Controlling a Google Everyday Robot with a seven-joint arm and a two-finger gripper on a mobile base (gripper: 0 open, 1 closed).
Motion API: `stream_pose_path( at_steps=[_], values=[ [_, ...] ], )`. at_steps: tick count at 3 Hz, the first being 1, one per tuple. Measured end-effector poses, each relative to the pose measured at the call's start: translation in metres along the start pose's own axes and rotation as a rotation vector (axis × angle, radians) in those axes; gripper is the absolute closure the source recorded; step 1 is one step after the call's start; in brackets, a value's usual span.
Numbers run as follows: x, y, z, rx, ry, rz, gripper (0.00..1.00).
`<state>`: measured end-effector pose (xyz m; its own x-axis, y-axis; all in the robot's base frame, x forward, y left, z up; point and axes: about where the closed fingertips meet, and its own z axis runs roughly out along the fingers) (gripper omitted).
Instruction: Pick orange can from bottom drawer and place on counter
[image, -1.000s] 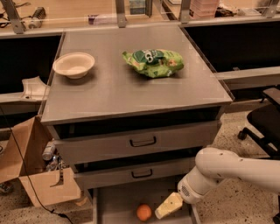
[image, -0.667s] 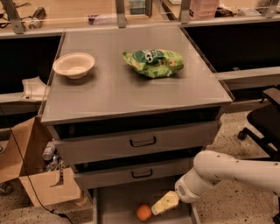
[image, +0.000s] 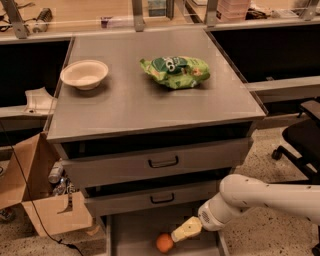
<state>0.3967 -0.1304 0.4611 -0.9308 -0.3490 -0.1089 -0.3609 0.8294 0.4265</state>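
The orange can (image: 164, 243) is a small round orange object lying on the floor of the open bottom drawer (image: 135, 235), near its front. My gripper (image: 184, 230) reaches down into the drawer from the right on a white arm. Its yellowish tip is just to the right of the orange can, almost touching it. The counter (image: 150, 100) is the grey metal cabinet top above the drawers.
A white bowl (image: 84, 74) and a green snack bag (image: 175, 71) lie on the counter. Two closed grey drawers with black handles (image: 163, 161) sit above the open one. A cardboard box (image: 45, 200) stands at the left, a black office chair (image: 302, 135) at the right.
My gripper has moved left and slightly down inside the bottom drawer, closing in on the orange can. The can has not moved.
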Motion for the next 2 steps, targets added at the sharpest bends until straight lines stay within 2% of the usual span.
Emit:
stream_pose_path(
  at_steps=[1, 2],
  values=[
    [0.002, 0.0, 0.006, -0.013, 0.014, 0.003, 0.0],
    [0.005, -0.018, 0.055, -0.024, 0.045, 0.071, 0.0]
  ],
)
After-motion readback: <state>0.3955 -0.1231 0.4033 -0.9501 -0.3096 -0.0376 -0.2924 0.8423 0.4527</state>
